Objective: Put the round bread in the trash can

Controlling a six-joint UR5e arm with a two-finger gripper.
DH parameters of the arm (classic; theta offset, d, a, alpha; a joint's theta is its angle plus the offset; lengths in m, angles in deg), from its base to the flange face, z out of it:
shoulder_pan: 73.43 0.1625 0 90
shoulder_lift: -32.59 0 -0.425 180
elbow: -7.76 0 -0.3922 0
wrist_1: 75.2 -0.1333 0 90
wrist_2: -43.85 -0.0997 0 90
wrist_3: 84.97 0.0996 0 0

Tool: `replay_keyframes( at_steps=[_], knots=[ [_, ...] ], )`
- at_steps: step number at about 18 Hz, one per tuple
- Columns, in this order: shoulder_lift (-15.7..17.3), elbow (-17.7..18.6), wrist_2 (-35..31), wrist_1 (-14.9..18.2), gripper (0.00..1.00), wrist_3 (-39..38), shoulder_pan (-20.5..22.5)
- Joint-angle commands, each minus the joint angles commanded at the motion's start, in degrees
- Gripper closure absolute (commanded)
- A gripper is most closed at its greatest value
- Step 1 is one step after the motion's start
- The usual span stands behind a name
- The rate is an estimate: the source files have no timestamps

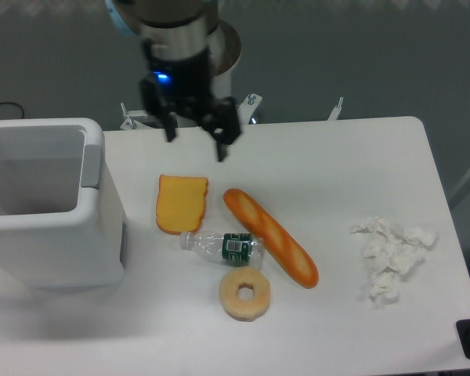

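Lying nearest: a pale ring-shaped bread with a hole [245,294] is resting at the front of the white surface [337,172], with a clear crushed plastic bottle with a green label [223,247] just behind it.
Middle row: a long orange-brown baguette [270,247] is running diagonally from upper left to lower right. A flat orange-yellow slice [182,204] is sitting to its left, and a crumpled white tissue heap [392,254] is lying well apart near the right edge.
Round bread: the small plump golden-tan round bread is not showing anywhere on the surface. None of the foods in sight is matching it.
Trash can: the large white boxy plastic trash can [63,227] is standing at the left edge, its greyish inside partly facing the camera. No bun is showing in the part that can be seen, so it may be lying lower down, out of sight.
Tool: the black two-finger tool [196,141] is hanging over the far edge of the surface, fingers spread and pinching nothing, pointing down above the orange-yellow slice.
Deciding relation: the trash can is lying to the left of the tool and nearer the camera, well apart. With the tool empty and no bun left out, the placing is looking done.
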Motion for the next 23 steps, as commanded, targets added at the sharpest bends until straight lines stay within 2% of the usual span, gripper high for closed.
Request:
replay_keyframes(
  at_steps=[6,12,19,23],
  knots=[
    [-4.05,0.35,0.01,0.18,0.0,7.11,2.99],
    [-7.56,0.53,-0.08,0.26,0.0,19.33,9.84],
    [-13.1,0.09,0.09,-1.31,0.0,20.4,11.78],
    [-13.9,0.17,0.09,-2.2,0.0,20.31,11.78]
  ],
)
